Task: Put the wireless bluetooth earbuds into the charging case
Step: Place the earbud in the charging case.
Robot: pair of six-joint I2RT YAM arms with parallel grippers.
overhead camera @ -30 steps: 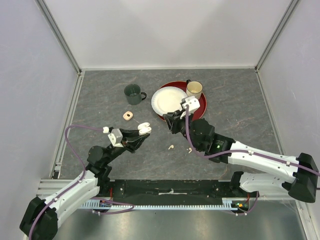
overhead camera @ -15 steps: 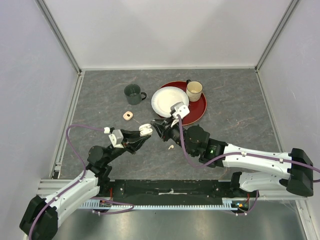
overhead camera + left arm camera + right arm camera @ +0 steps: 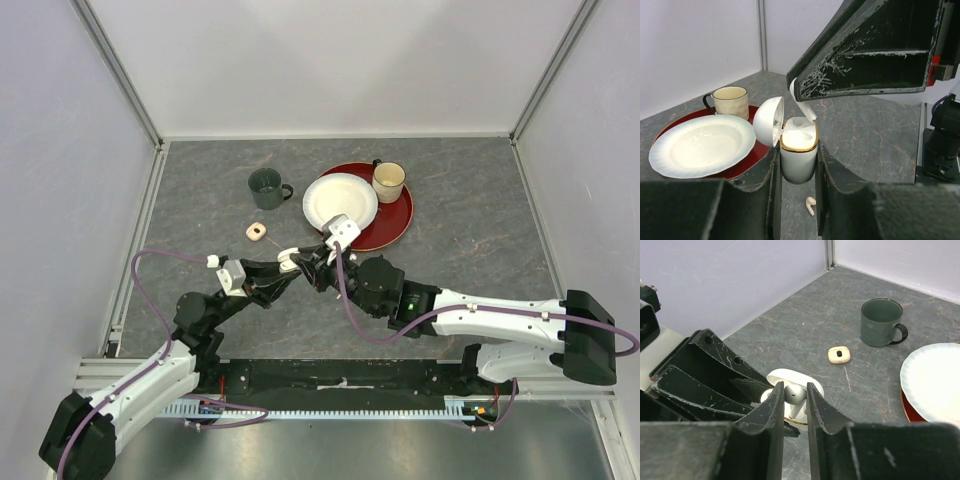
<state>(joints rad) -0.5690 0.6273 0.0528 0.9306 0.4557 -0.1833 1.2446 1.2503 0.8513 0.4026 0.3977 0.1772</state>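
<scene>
The left fingers (image 3: 757, 182) are closed narrowly on the charging case (image 3: 798, 159), pinching its white body from both sides and holding it upright above the table (image 3: 470, 190). Its domed lid (image 3: 768, 121) is swung open to one side, so the gold-rimmed mouth faces up. This looks like a deliberate presentation: one arm steadies the case as a fixture while the other does the fine work.

The right fingers (image 3: 772, 427) are clamped on a white earbud (image 3: 794, 393), pointing it down over the open mouth. In the left wrist view its stem (image 3: 807, 111) hangs just above the rim, close to the slot at the far side, not yet seated. Whether the case already holds another earbud I cannot tell. Judging from this, the insertion is in hand, and the next move calls for a small, well-aligned descent, since a tilted stem could catch on the rim.

A second earbud (image 3: 811, 205) lies on the table below the case. Well apart from it, a small peach case (image 3: 839, 354) sits closed near a dark green mug (image 3: 881, 322). A white plate (image 3: 340, 200) rests on a red plate (image 3: 398, 218) beside a cream mug (image 3: 388, 180).

The table is grey and stone-patterned, matte, framed by metal rails and enclosed by plain pale walls.
</scene>
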